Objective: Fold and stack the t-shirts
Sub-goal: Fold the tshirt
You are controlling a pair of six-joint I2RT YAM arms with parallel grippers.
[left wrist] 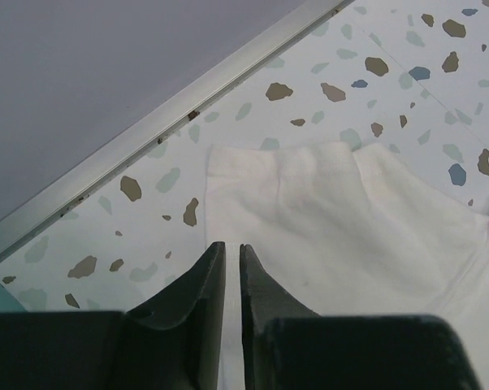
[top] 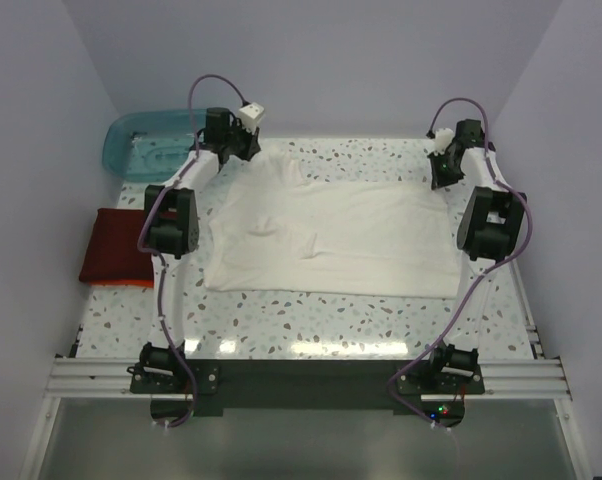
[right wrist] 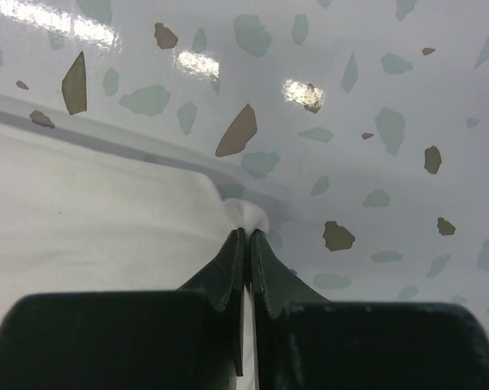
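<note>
The cream-white t-shirt (top: 331, 235) lies spread across the middle of the table, with wrinkles left of centre. My left gripper (top: 250, 152) is at its far left corner, slightly open above the cloth's edge; in the left wrist view (left wrist: 232, 246) white cloth (left wrist: 334, 219) fills the thin gap between the fingers. My right gripper (top: 441, 182) is at the far right corner, shut on a small bunched tip of the shirt (right wrist: 90, 211), as the right wrist view (right wrist: 246, 231) shows. A dark red folded shirt (top: 116, 245) lies at the left edge, with an orange edge (top: 121, 284) showing under it.
A translucent teal tub (top: 146, 145) stands at the far left corner. A metal rail (left wrist: 147, 130) runs along the table's far edge, close to my left gripper. Bare speckled tabletop (top: 311, 315) lies in front of the shirt.
</note>
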